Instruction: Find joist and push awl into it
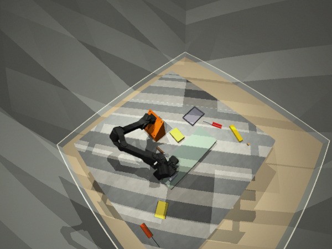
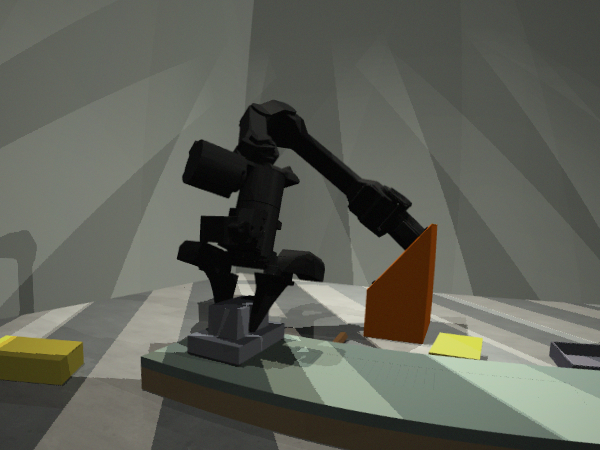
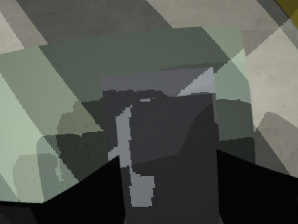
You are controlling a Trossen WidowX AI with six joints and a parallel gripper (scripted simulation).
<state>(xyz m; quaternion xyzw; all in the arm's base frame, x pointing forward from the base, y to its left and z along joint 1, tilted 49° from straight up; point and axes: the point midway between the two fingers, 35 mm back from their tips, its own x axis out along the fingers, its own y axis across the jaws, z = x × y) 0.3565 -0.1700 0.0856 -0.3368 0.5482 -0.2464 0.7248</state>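
Note:
My gripper (image 2: 237,316) (image 3: 164,155) is shut on the grey stud finder (image 1: 173,176) (image 2: 220,348) (image 3: 160,130). It points down, and the stud finder is level, on or just above the near-left end of the pale green floor panel (image 1: 191,155) (image 2: 450,395) (image 3: 140,55); a small gap cannot be ruled out. No joist shows through the panel top. A brown-handled tool, apparently the awl (image 1: 160,150) (image 2: 341,338), lies beside the panel, partly hidden by the arm in the top view. The grey tray (image 1: 193,116) (image 2: 565,356) is empty, beyond the panel's far end.
An orange wedge (image 1: 157,130) (image 2: 400,305) stands by the arm base. A flat yellow block (image 1: 177,135) (image 2: 456,346) lies near it; another yellow block (image 1: 161,209) (image 2: 45,355) lies off the panel's near end. A red-handled screwdriver (image 1: 217,124), a yellow bar (image 1: 235,133) and an orange-handled screwdriver (image 1: 146,230) lie farther out.

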